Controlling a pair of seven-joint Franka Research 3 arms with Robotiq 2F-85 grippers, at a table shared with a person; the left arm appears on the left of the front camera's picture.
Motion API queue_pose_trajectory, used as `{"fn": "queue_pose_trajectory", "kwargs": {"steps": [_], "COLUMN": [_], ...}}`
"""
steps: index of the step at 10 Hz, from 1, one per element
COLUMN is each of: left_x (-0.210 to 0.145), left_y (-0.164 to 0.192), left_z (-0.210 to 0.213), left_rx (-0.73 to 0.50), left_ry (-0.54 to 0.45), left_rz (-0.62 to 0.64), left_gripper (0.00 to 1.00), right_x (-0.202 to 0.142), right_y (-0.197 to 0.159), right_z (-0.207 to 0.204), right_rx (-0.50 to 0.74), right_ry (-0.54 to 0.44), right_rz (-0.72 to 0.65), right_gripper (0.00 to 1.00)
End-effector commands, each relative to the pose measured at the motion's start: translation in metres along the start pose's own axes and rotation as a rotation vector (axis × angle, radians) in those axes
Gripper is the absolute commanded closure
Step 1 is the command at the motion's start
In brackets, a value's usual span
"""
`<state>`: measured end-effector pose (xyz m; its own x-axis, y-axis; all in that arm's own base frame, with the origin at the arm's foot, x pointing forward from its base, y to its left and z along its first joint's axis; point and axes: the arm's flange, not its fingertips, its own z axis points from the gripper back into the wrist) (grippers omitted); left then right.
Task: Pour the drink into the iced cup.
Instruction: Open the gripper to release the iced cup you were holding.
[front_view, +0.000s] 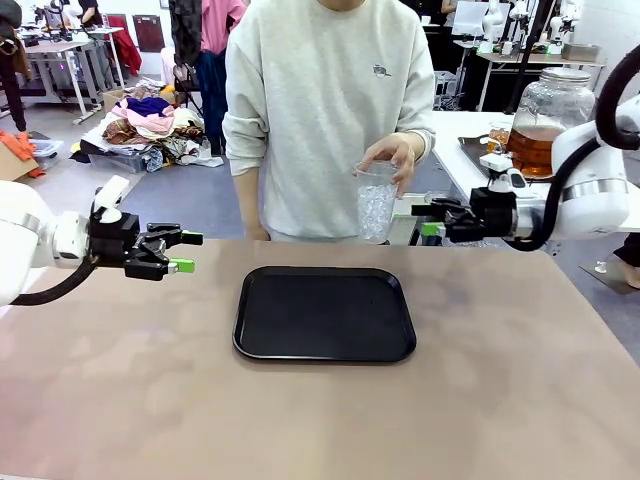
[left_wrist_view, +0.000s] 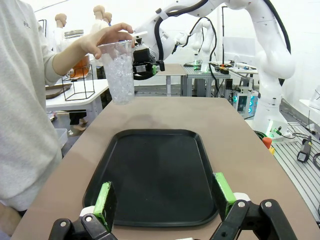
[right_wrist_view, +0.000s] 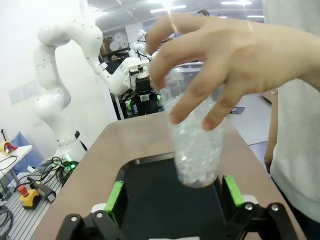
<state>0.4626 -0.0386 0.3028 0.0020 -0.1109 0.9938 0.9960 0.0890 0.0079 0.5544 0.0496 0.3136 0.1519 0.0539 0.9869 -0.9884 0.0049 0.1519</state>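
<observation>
The clear plastic cup of ice (front_view: 377, 201) is held by the person's hand (front_view: 392, 154) (both grippers' jaws open, empty); pouring amber drink (front_view: 533, 148) is judged next.

Clear plastic iced cup (front_view: 377, 199), matt black plastic tray (front_view: 325, 313)

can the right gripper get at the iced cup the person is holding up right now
Probably yes. The right gripper is open and level with the iced cup, just beside it, nothing between. But the person's hand wraps the cup's top, so only the lower part is free.
</observation>
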Motion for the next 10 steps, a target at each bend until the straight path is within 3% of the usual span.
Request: {"fn": "queue_pose_trajectory", "kwargs": {"steps": [1,5,10], "left_x": [0.002,0.002,0.002], "left_y": [0.001,0.001,0.001], "left_z": [-0.001,-0.001,-0.001], "left_rx": [0.001,0.001,0.001], "left_ry": [-0.007,-0.007,-0.007], "left_rz": [-0.001,-0.001,-0.001], "left_gripper": [0.0,0.0,0.0], "right_x": [-0.005,-0.026,-0.034], "right_y": [0.022,0.043,0.037], "right_z": [0.016,0.038,0.039], "right_rx": [0.006,-0.034,-0.041], "right_ry": [0.007,-0.027,-0.016], "right_rz": [0.053,0.081,0.052], "right_gripper": [0.0,0.0,0.0]}}
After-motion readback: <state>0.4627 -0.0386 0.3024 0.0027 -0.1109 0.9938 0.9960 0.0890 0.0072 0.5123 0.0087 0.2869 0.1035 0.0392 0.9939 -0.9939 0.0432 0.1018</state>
